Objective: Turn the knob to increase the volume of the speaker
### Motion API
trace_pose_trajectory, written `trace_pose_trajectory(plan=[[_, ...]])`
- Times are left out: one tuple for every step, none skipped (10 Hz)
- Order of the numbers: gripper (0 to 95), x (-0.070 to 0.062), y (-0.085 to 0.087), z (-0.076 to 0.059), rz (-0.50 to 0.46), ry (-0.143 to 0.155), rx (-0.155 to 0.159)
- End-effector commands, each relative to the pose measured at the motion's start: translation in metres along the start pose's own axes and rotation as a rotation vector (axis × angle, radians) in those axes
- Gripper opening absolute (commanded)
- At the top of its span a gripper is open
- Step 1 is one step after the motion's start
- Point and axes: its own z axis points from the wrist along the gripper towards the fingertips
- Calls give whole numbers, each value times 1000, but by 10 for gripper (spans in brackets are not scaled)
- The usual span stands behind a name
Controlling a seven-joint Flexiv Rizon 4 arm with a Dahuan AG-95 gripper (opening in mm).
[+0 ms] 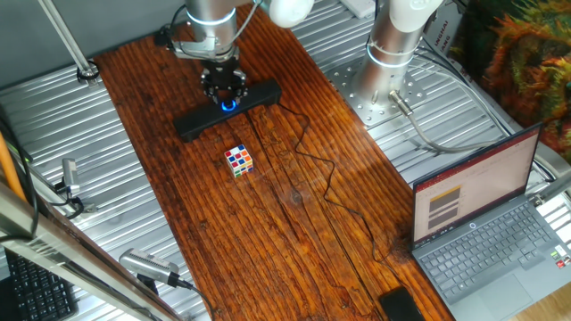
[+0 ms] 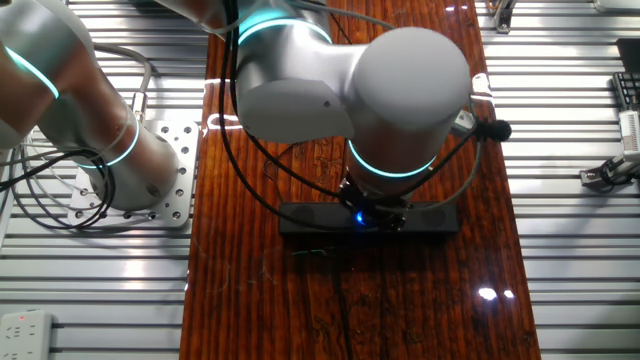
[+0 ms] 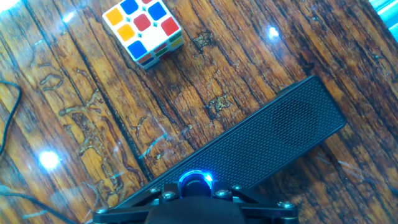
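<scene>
The speaker (image 1: 192,125) is a long flat black bar lying slantwise on the wooden table. It also shows in the other fixed view (image 2: 310,217) and the hand view (image 3: 280,130). The knob (image 3: 194,181) at its middle is small, round and black, ringed by blue light, and its glow shows in both fixed views (image 1: 229,105) (image 2: 357,218). My gripper (image 1: 223,92) stands straight down over the middle of the bar. Its jaws sit on either side of the knob and look wide open. The arm hides most of the gripper (image 2: 375,212) in the other fixed view.
A multicoloured puzzle cube (image 1: 238,160) (image 3: 144,28) lies just in front of the speaker. A thin black cable (image 1: 312,165) runs from the speaker across the wood. An open laptop (image 1: 491,223) sits at the right, and a robot base (image 1: 393,53) stands behind.
</scene>
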Motion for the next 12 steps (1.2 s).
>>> trace_pose_trajectory(plan=[[570,0,-1,2,-8,9,9],[570,0,-1,1,-15,10,9],[570,0,-1,1,-22,13,11],[570,1,-1,1,-25,16,12],[570,1,-1,1,-26,18,12],[570,1,0,1,-31,21,13],[570,1,0,0,-70,29,19],[570,1,0,0,-126,41,27],[570,2,0,-2,-209,74,39],[570,2,1,-4,-282,93,45],[570,2,1,-5,-325,105,52],[570,2,2,-8,-383,131,66]])
